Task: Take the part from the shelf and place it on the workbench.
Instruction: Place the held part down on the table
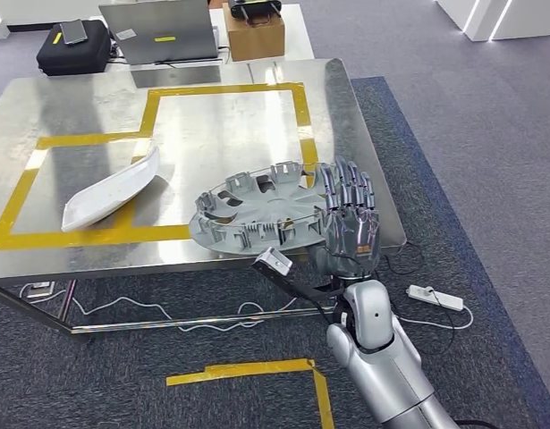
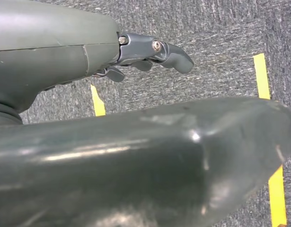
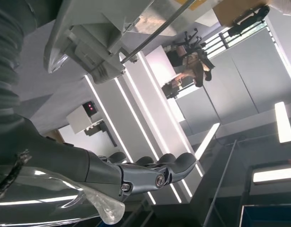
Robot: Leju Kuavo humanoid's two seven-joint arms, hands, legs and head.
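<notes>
Hubcap (image 1: 262, 213) gripped at its rim by my right hand (image 1: 350, 223), over the steel bench (image 1: 190, 134) edge; left hand holds nothing.

Right arm (image 1: 386, 357): silver, enters the head view from the lower right and reaches up and forward. Right hand (image 1: 350, 223): raised, back of hand facing the camera, fingers (image 1: 346, 188) upright and side by side, gripping the part (image 1: 258, 214) at its right edge. Right wrist view: fingers (image 3: 165, 165) extended and lightly curved. Left hand (image 2: 147, 52): in the left wrist view, thumb (image 2: 154, 156) large across the foreground, dark fingers (image 2: 172, 54) extended with slightly bent tips, holding nothing.
</notes>
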